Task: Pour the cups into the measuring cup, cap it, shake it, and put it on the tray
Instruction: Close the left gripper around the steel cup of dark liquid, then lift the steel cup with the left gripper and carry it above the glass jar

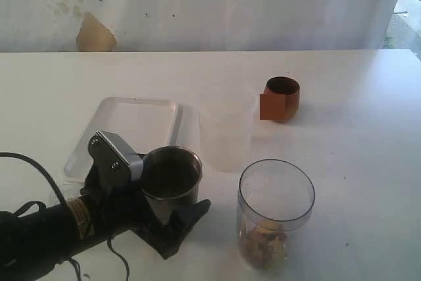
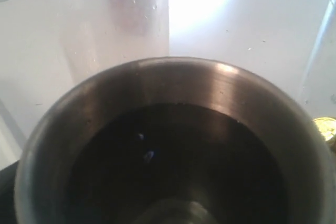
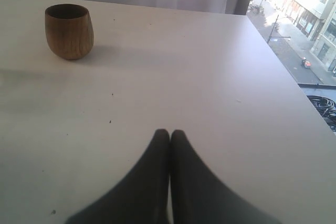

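Note:
The steel tumbler [image 1: 171, 174] stands upright at the front left, by the near corner of the white tray [image 1: 135, 123]. My left gripper [image 1: 181, 192] is open, its jaws on either side of the tumbler; only the near finger [image 1: 192, 212] shows. The left wrist view looks down into the tumbler [image 2: 173, 74], whose inside is dark. To its right is the clear measuring cup [image 1: 275, 212], uncapped, with brownish bits at its bottom. The wooden cup [image 1: 283, 99] [image 3: 69, 31] sits far back on the right. My right gripper [image 3: 169, 132] is shut and empty over bare table.
A frosted plastic cup [image 1: 227, 133] [image 2: 115, 19] stands between the tray and the measuring cup, just behind the tumbler. The measuring cup's wall [image 2: 321, 61] runs along the edge of the left wrist view. The table's right edge [image 3: 286, 72] lies past my right gripper.

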Robot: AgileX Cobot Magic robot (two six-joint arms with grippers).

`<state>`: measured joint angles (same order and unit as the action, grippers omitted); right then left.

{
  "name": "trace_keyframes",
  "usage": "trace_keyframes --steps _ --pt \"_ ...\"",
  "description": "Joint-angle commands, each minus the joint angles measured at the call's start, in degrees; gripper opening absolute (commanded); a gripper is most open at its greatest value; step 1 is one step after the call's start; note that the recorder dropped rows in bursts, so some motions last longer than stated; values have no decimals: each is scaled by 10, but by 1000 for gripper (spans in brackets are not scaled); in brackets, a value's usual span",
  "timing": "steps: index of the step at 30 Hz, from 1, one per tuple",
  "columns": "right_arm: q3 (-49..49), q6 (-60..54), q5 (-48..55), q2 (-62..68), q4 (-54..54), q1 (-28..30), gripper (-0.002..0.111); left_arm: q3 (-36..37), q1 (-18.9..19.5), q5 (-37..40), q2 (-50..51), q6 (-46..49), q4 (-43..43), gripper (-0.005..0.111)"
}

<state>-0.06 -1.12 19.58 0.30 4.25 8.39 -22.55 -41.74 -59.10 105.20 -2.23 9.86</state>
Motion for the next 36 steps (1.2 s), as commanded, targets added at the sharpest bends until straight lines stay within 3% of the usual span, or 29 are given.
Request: trace_keyframes --steps 1,25,29,30,32,33,36 --pt "1 3 -1 -3 2 1 0 -3 -1 -7 2 7 -15 105" --pt "1 3 -1 -3 2 1 0 -3 -1 -26 2 5 -8 102" --pt "1 3 -1 -3 2 1 0 -3 -1 -23 2 5 -8 62" --pt "1 3 -1 -3 2 1 0 -2 -1 -23 2 5 -8 43" --pt "1 3 -1 -3 2 1 0 -2 -1 -21 2 5 -8 20" --pt "1 3 -1 -3 2 1 0 -2 -1 -30 1 11 -8 0" --pt "1 3 -1 -3 2 1 0 -2 -1 -34 -18 15 -7 1"
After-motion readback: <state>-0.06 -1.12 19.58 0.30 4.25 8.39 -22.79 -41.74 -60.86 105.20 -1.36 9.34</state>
